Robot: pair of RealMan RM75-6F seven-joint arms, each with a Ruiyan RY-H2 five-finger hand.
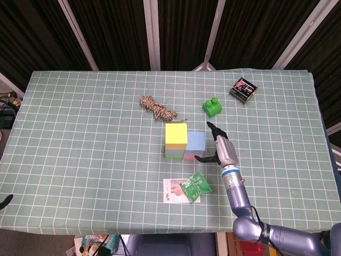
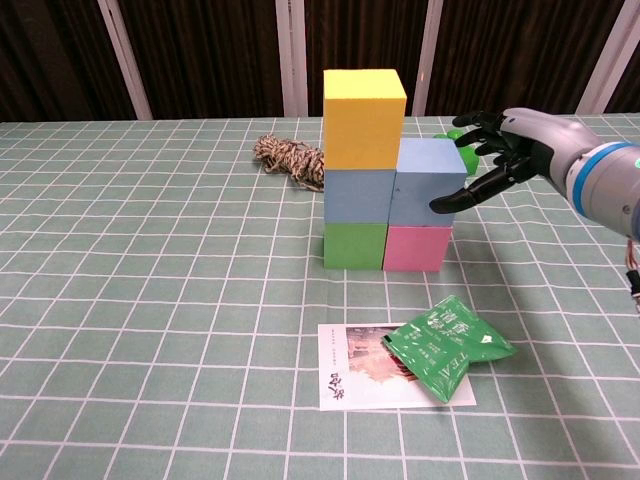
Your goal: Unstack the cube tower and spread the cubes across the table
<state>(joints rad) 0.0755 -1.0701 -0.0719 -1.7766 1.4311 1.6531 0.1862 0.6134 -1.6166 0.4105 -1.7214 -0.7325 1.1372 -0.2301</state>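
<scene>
The tower (image 2: 385, 175) is seen mid-table, intact: a yellow cube (image 2: 364, 118) on a blue cube (image 2: 359, 196) on a green cube (image 2: 354, 245), with a second blue cube (image 2: 430, 186) on a pink cube (image 2: 417, 248) touching its right side. The right hand (image 2: 505, 152) is held just right of the tower at the level of the second blue cube, fingers spread, nothing held; the thumb tip looks at or almost at that cube's front face, but contact cannot be confirmed. The left hand (image 1: 5, 201) is barely seen at the table edge far left of the tower; its state cannot be told. The step is judged to be the reach for the first cube, no cube removed yet. Next, the fingers would need to be closed across the second blue cube, then it lifted straight up so the pink cube and yellow stack are not knocked, and set down well apart. Near the tower in front lie a green packet (image 2: 447, 346) on a card (image 2: 345, 370); behind it, a rope (image 2: 289, 159) and a green brick (image 1: 212, 106).
</scene>
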